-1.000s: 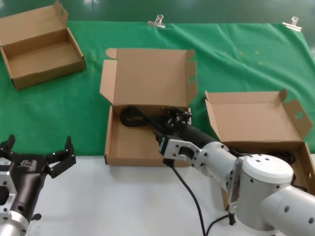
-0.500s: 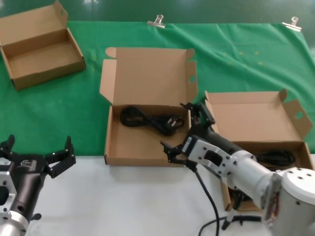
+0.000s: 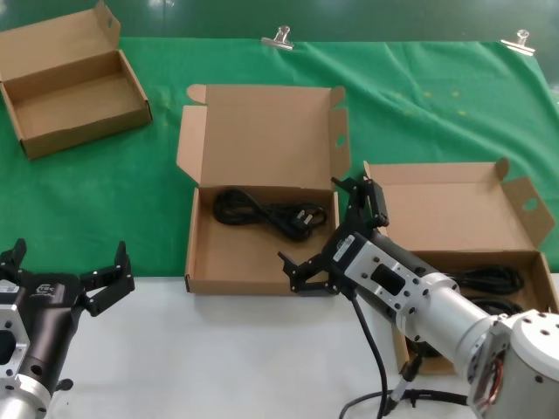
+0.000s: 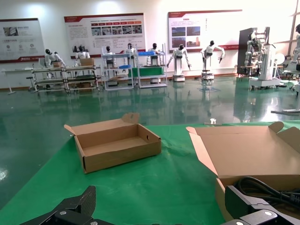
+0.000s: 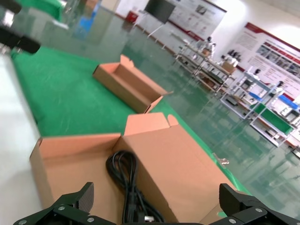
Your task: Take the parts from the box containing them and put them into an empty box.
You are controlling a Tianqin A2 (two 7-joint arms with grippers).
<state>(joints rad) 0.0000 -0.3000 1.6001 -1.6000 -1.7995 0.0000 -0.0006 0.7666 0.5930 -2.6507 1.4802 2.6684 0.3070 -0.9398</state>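
raised lid (image 3: 266, 135) behind middle box (image 3: 231, 260), open above

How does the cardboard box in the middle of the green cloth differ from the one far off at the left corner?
The middle box holds a coiled black power cord; the far left box holds nothing. The middle box is larger and near-square, the far left box narrower. The middle box sits square to the robot with its lid standing up behind; the far left box lies turned at an angle. Both are open, shallow, brown mailers.

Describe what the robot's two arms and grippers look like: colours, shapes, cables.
The right arm is glossy white with rounded joints, a thin black cable hanging beneath it. Both the right gripper and left gripper are black with angular fingers. The left arm has a silver-grey housing.
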